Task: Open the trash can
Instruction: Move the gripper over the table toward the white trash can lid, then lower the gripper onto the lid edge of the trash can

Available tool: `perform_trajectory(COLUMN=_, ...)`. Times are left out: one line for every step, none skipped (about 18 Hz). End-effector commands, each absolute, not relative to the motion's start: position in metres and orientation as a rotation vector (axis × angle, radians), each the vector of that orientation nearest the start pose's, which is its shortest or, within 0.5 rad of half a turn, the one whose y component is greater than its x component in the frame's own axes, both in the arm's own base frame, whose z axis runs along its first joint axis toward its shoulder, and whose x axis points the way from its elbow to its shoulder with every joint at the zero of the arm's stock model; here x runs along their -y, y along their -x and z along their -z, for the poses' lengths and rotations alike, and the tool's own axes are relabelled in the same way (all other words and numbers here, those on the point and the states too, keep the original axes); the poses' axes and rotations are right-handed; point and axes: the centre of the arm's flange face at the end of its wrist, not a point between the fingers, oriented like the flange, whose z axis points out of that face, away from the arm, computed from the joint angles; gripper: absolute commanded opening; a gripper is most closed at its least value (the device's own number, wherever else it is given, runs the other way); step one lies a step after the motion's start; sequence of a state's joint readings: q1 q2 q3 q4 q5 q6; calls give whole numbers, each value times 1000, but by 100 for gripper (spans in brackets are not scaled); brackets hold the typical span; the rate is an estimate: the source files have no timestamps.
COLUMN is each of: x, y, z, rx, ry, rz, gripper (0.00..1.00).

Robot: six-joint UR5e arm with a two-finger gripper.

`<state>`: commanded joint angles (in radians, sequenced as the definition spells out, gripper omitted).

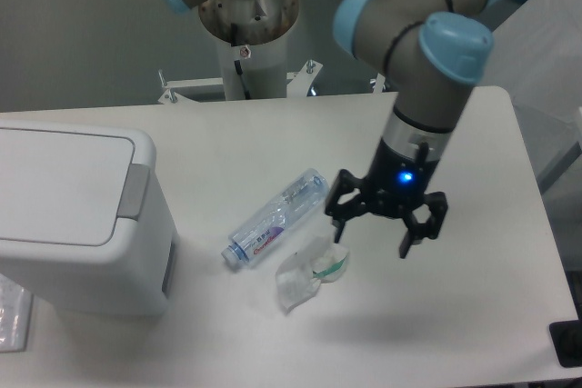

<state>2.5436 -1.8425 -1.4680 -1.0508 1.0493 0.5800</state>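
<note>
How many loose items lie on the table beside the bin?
2: a bottle lying right of the bin, and a crumpled wrapper just in front of the bottle.

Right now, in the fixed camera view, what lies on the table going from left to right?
Trash can with its lid shut → plastic bottle lying on its side → crumpled clear wrapper → end effector, open and hanging above the table.

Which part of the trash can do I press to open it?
Find the big white trash can at the table's left edge. On its right side, beside the flat lid, sits the grey push tab, the only grey patch on the white bin.
</note>
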Motion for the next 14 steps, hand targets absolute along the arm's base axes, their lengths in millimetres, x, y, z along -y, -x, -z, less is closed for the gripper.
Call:
perform_trajectory(x=-511, y=395, z=-469, rx=348, ry=2494, rz=170, gripper=100)
perform_trajectory(x=-518, y=378, z=-480, rx=324, ry=2476, rz=189, gripper=100)
perform_trajectory(x=-522, y=363, z=-490, rx=303, ry=2449, rz=219, gripper=100)
perform_trajectory(x=-524, y=354, z=-489, rx=278, ry=2421, rz=274, gripper=100)
perform_trajectory(x=-532, y=339, z=-491, rx=237, ry=2370, rz=344, gripper=100)
perform_trajectory(x=-539, y=326, z=-495, rx=212, ry=2346, rz=374, gripper=100)
perform_trajectory(x=-535, y=324, z=-497, rx=229, ry=2352, rz=370, gripper=100)
perform_trajectory(x=-532, y=321, z=-492, rx=243, ry=2358, rz=377, gripper=100)
perform_trajectory(x=-531, y=318, z=-483, rx=247, ry=2365, rz=392, gripper=100)
perform_trajectory(x=-530, y=314, z=-484, rx=247, ry=2366, rz=395, gripper=100)
perform_trajectory(x=-526, y=306, z=-485, rx=240, ry=2366, rz=395, gripper=100)
perform_trajectory(x=-523, y=304, z=-481, rx=241, ry=2371, rz=402, gripper=100)
perform_trajectory(x=-521, y=301, z=-476, rx=244, ry=2376, rz=409, gripper=100)
perform_trajectory(x=-518, y=296, z=-474, rx=245, ry=2379, rz=414, gripper=100)
